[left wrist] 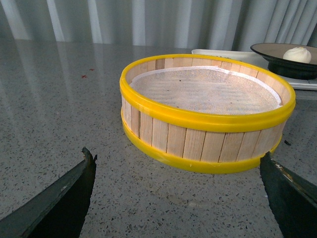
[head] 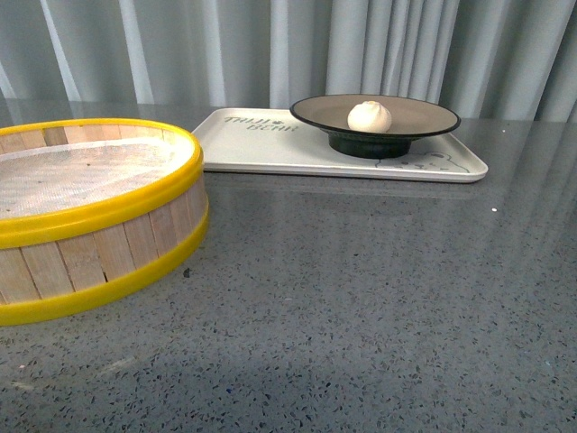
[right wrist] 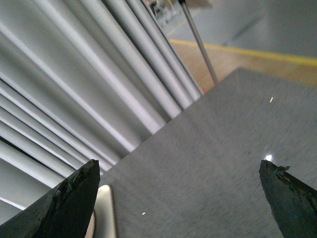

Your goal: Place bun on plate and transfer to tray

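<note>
- Left end effector [left wrist: 178, 198]: fingers spread wide, nothing between them, hanging over the worktop [head: 361, 298] just in front of the steamer [left wrist: 205, 111].
- Right end effector [right wrist: 181, 203]: fingers also wide apart and empty, facing the curtain [right wrist: 74, 74] across bare worktop.
- Bun [head: 370, 116] sits in the middle of the plate [head: 424, 113].
- Plate stands on the tray [head: 270, 149], toward its right half.
- Steamer rests left of the tray, apart from it.
</note>
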You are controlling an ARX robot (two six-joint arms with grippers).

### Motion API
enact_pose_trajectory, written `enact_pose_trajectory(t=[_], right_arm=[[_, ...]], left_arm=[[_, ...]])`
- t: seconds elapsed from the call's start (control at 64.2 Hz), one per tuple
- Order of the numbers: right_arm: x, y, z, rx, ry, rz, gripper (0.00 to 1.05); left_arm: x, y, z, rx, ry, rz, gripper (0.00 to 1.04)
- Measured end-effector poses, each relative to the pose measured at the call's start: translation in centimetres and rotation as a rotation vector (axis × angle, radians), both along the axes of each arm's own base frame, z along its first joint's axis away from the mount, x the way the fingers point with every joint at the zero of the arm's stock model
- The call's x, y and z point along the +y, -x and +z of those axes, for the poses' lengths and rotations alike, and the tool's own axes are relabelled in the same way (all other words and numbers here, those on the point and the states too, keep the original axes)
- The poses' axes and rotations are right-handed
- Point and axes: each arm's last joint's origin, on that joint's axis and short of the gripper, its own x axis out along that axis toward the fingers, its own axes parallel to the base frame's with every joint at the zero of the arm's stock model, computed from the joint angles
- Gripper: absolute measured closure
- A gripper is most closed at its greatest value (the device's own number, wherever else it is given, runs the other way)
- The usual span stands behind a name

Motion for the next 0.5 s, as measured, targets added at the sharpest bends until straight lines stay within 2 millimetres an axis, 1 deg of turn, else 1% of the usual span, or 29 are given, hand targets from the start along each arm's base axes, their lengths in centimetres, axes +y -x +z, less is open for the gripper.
enact_pose_trajectory(t=[0.031, 0.078, 0.125, 0.14, 0.203, 0.234, 0.249, 0.281, 0.296, 0.405, 0.499], right_arm=[[0.2, 1.0, -0.4, 0.001, 0.093, -0.009, 0.08], [0.4, 1.8, -1.1, 0.012, 0.16, -0.018, 0.08], [0.8, 2.8, -2.9, 0.05, 0.279, -0.029, 0.08], [1.1, 3.3, -3.7, 0.063, 0.324, -0.029, 0.08], [1.7, 4.7, -5.9, 0.1, 0.465, -0.018, 0.09], [2.0, 5.5, -6.7, 0.091, 0.484, 0.077, 0.15], [2.5, 6.1, -7.3, 0.076, 0.495, 0.149, 0.2], [3.4, 7.0, -8.3, 0.059, 0.506, 0.231, 0.27], [4.2, 7.6, -9.1, 0.057, 0.509, 0.262, 0.32], [6.6, 9.6, -11.6, 0.064, 0.511, 0.304, 0.52], [7.7, 10.6, -12.5, 0.056, 0.522, 0.299, 0.68]], left_arm=[[0.0, 0.0, 0.0, 0.0, 0.0, 0.0, 0.07], [0.0, 0.0, 0.0, 0.0, 0.0, 0.0, 0.07], [0.0, 0.0, 0.0, 0.0, 0.0, 0.0, 0.07], [0.0, 0.0, 0.0, 0.0, 0.0, 0.0, 0.07], [0.0, 0.0, 0.0, 0.0, 0.0, 0.0, 0.07], [0.0, 0.0, 0.0, 0.0, 0.0, 0.0, 0.07], [0.0, 0.0, 0.0, 0.0, 0.0, 0.0, 0.07], [0.0, 0.0, 0.0, 0.0, 0.0, 0.0, 0.07], [0.0, 0.0, 0.0, 0.0, 0.0, 0.0, 0.07], [0.0, 0.0, 0.0, 0.0, 0.0, 0.001, 0.07], [0.0, 0.0, 0.0, 0.0, 0.0, 0.002, 0.07]])
